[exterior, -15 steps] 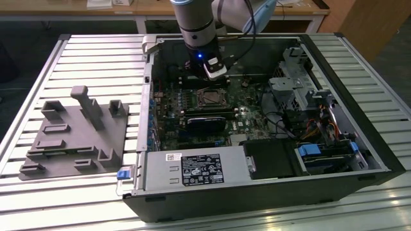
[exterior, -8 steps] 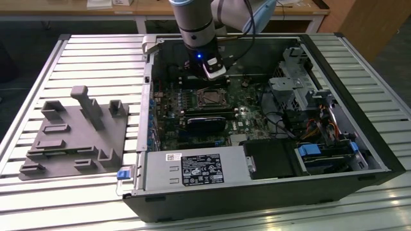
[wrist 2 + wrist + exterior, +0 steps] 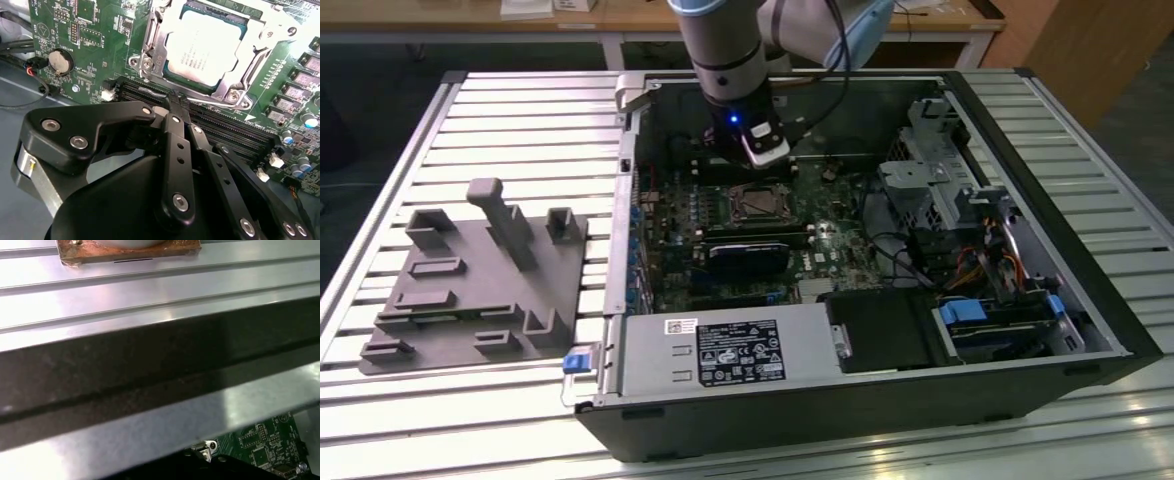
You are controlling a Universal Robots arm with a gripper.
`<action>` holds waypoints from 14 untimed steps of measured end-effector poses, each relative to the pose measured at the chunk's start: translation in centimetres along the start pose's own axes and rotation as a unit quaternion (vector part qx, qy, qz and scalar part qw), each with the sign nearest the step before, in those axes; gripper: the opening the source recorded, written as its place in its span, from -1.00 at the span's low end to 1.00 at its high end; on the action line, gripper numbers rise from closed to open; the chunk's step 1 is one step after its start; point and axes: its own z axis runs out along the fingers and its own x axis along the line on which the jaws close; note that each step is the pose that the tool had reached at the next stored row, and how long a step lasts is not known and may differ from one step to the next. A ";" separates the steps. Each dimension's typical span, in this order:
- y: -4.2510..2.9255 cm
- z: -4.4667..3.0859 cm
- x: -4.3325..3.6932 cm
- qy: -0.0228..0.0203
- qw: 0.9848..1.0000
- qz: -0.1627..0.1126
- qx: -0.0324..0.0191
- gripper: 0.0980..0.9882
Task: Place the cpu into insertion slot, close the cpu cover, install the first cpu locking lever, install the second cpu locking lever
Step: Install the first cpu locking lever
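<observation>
Reading the exterior view as a clock, the open computer case [image 3: 854, 410] runs from centre to three o'clock on the slatted table [image 3: 520, 110], with a grey fixture [image 3: 467, 290] at nine. The arm [image 3: 720, 50] drops in from twelve, and the gripper [image 3: 758, 150] hangs just at twelve of the socket. In the second wrist view its fingers are pressed together and hold nothing. The tips sit just beside the cpu cover [image 3: 150, 45], which lies flat over the cpu [image 3: 205, 50] seated in its slot. I judge the lever work is in hand. I'd keep the tips closed, push low and steadily, and stay off the memory slots [image 3: 225, 125].
</observation>
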 end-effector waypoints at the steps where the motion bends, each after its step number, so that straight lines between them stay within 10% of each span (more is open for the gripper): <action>1: -0.01 0.06 0.01 -0.001 1.000 0.000 0.000 -0.98; 14: -0.07 0.50 0.12 -0.005 1.000 0.002 -0.001 -0.98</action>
